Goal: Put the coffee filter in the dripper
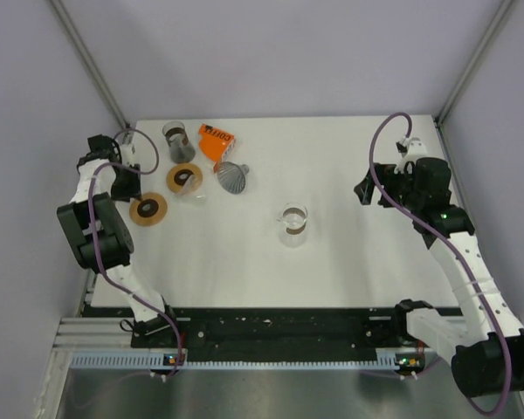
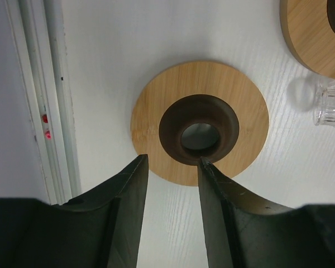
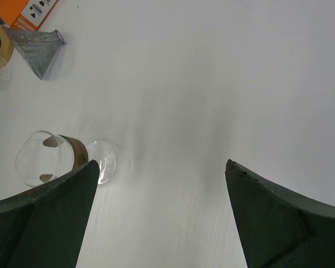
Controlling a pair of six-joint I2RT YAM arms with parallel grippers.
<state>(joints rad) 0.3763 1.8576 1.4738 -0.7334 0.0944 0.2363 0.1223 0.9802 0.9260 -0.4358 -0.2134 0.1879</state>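
On the white table, filter (image 1: 234, 177): a grey metal cone that lay on its side near the back left, with nothing holding it. The right wrist view showed it at the top left (image 3: 36, 47).
Orange packet (image 1: 217, 140): lay flat just behind the filter, close to its edge.
Second wooden ring (image 1: 184, 179): lay flat on the table with a small clear glass against its edge, just to the left of the filter.
Wooden ring (image 1: 148, 210): lay flat on the table, nearer the front and further left than the other ring. It had a dark brown middle with a round hole (image 2: 170, 128).
Left claw (image 1: 127, 188): hung over the front wooden ring. Its two dark fingers (image 2: 128, 195) were a little way apart, and it held nothing. I could see bare table and the ring's edge in the gap.
Glass cup (image 1: 176, 135): stood at the back, left of the orange packet, with something dark inside.
Glass jug (image 1: 293, 224): stood alone near the middle of the table, well apart from the filter. It had a brown band round its neck (image 3: 72, 151).
Right claw (image 1: 365, 190): hung over the right side of the table (image 1: 375, 262), far from the filter. Its fingers (image 3: 273, 218) were spread very wide, and it held nothing.
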